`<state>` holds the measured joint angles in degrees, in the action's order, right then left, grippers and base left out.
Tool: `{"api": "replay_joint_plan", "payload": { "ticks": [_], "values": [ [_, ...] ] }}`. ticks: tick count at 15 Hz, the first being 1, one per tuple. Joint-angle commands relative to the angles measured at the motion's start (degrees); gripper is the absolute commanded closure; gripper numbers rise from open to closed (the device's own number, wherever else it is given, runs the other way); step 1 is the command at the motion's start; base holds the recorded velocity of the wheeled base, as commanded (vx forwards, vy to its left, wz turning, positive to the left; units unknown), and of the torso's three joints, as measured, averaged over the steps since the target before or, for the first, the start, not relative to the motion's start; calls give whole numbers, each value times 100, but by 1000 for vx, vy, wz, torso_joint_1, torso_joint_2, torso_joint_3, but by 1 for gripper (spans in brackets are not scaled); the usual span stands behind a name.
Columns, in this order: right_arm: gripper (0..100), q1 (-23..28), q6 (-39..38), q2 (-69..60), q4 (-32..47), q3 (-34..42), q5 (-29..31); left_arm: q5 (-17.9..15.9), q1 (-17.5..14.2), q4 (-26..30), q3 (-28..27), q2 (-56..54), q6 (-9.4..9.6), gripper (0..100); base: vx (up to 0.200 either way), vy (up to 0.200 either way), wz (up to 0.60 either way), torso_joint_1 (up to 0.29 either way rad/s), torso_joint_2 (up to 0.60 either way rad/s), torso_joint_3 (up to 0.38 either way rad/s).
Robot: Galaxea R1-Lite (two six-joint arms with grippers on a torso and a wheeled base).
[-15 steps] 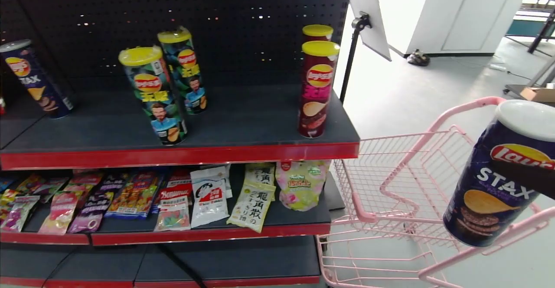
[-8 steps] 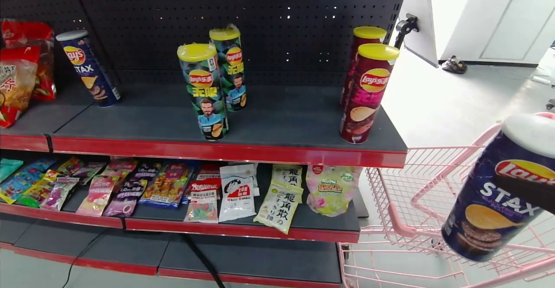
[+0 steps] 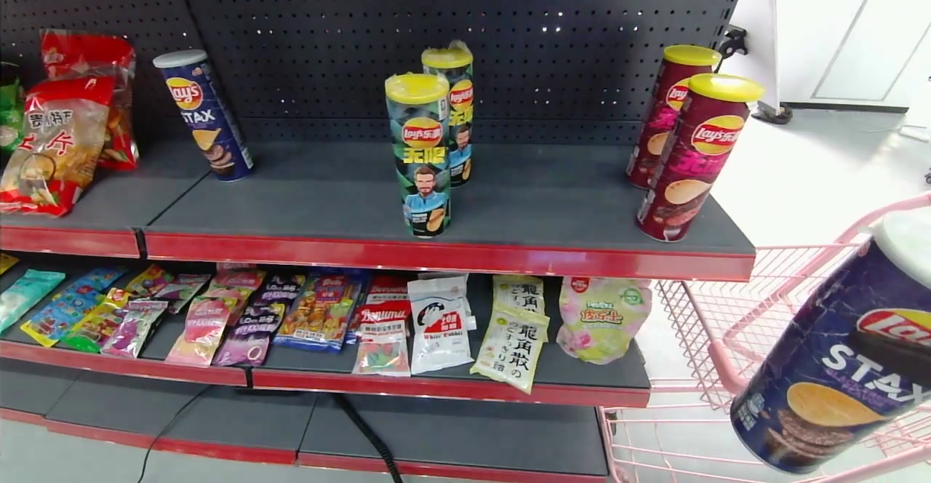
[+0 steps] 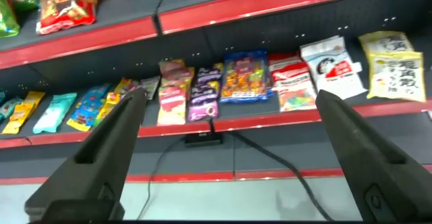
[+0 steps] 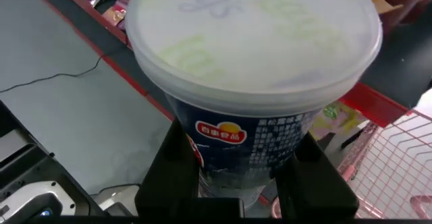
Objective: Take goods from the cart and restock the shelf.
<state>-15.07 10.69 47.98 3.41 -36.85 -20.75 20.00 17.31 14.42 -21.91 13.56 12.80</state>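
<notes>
While the right end effector [image 5: 243, 153] clamps the dark blue chip can [image 3: 836, 366] from both sides, the can hangs tilted near the pink cart [image 3: 716, 356], just right of the shelf [image 3: 451, 257], its far side cut off at the head view's edge. The left end effector [image 4: 229, 99] gapes wide, empty, facing the lower snack packs [image 4: 202, 92].

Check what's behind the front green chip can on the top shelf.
A second green can stands close behind the front green can, which covers its lower left part. Behind both is the pegboard wall.
</notes>
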Motion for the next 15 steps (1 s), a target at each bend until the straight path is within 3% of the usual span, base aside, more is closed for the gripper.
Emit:
{"api": "replay_joint_plan", "payload": {
  "ticks": [1,6,9,15],
  "values": [
    [100,-49,3,-131,1,29,-8,3,0,-1,2,-20,12,0,0,200,0,7,7,7],
    [100,-146,3,-439,-16,354,80,3,0,-1,2,-37,65,0,0,200,0,0,2,4],
    [100,-110,12,-474,28,372,554,3,0,-1,2,-11,91,0,0,200,0,4,2,1],
    [100,-75,364,-333,28,416,888,12,-8,-10,-7,-20,258,0,0,0,0,0,0,0]
  ]
}}
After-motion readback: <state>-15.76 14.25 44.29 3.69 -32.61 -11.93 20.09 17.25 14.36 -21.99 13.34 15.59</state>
